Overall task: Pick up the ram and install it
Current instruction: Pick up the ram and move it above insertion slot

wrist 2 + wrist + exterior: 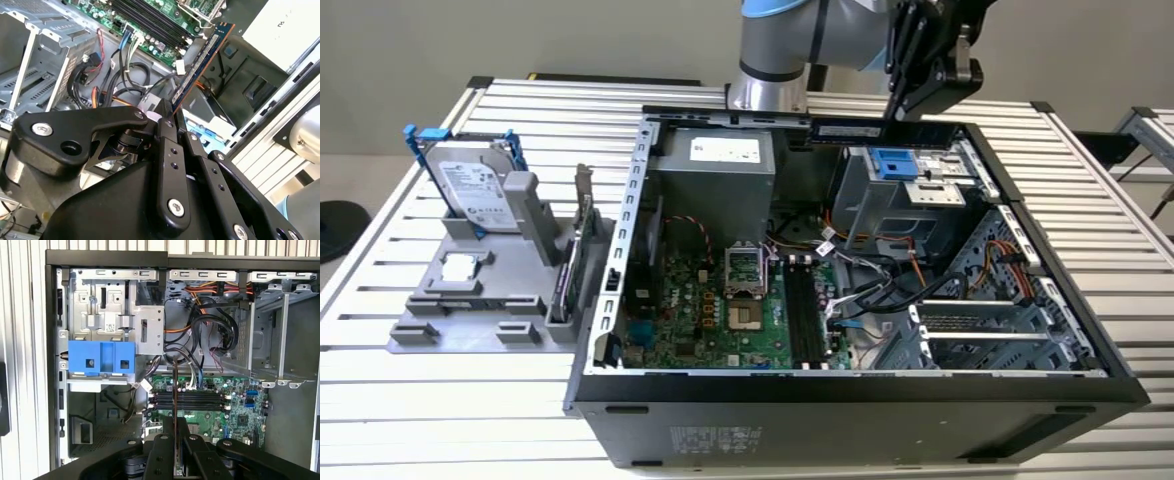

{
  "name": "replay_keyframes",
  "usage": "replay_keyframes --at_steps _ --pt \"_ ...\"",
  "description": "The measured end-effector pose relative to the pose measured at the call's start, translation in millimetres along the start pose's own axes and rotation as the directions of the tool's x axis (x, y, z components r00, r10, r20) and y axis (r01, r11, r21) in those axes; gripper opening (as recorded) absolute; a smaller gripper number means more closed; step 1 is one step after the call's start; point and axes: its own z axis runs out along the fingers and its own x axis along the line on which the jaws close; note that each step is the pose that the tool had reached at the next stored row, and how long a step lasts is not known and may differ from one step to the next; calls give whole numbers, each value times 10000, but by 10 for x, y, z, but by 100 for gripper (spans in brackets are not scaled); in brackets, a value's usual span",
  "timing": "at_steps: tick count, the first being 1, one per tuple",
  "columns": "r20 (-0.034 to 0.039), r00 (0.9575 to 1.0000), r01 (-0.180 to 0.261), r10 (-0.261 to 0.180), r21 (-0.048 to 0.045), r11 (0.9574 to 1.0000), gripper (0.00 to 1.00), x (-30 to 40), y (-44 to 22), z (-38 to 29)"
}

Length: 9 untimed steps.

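The ram (854, 131) is a long dark stick held level above the back of the open computer case (854, 385). My gripper (909, 117) is shut on it near the middle of its length. In the second wrist view the ram (202, 60) sticks out from between the black fingers (167, 131) over the case interior. In the first wrist view it appears edge-on as a thin strip (175, 400) rising from my gripper (175, 436). The black memory slots (803, 320) on the green motherboard (707, 310) lie well below, apart from the ram.
A power supply (714, 165), a blue drive caddy (894, 163) and loose cables (210, 332) crowd the case beneath the ram. On the exterior view's left, a grey fixture (467, 305) carries a hard drive in a blue frame (474, 190) and a card with a metal bracket (574, 250).
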Motion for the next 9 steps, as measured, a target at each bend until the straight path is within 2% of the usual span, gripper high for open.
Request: replay_keyframes --at_steps 9 --pt "0 10000 0 0 0 10000 0 0 8 0"
